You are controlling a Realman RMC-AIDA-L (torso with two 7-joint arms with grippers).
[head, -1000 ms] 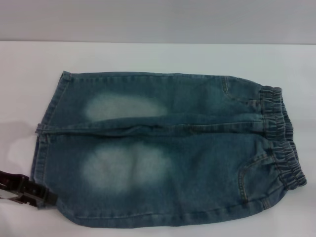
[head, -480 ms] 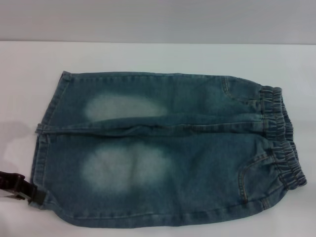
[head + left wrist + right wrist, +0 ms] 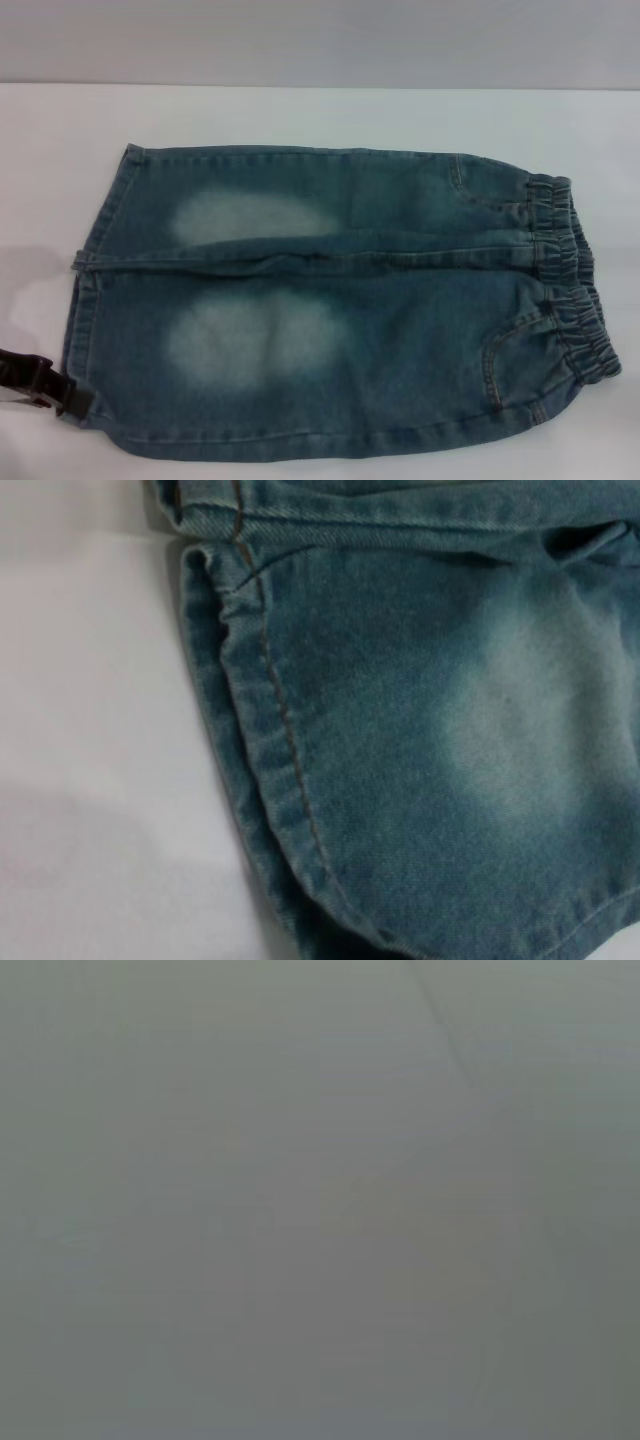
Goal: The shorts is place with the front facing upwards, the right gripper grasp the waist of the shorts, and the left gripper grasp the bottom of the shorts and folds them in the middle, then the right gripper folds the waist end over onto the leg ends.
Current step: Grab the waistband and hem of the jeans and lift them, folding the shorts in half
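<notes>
Shorts (image 3: 340, 300) lie flat on the white table (image 3: 300, 115), waist at 3 o'clock, legs at 9. The left gripper (image 3: 45, 385) sits at the near leg corner; it is closing and almost shut. It should pinch both hem layers.

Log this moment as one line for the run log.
faded blue denim shorts: flat on white table | left hand: at near leg hem corner | right hand: out of view

Blue denim shorts (image 3: 340, 300) with two pale faded patches on the legs, tan-orange seam stitching, darker gathered waistband, on a white tabletop (image 3: 300, 115), dark brown-black left hand (image 3: 45, 385) at the hem
</notes>
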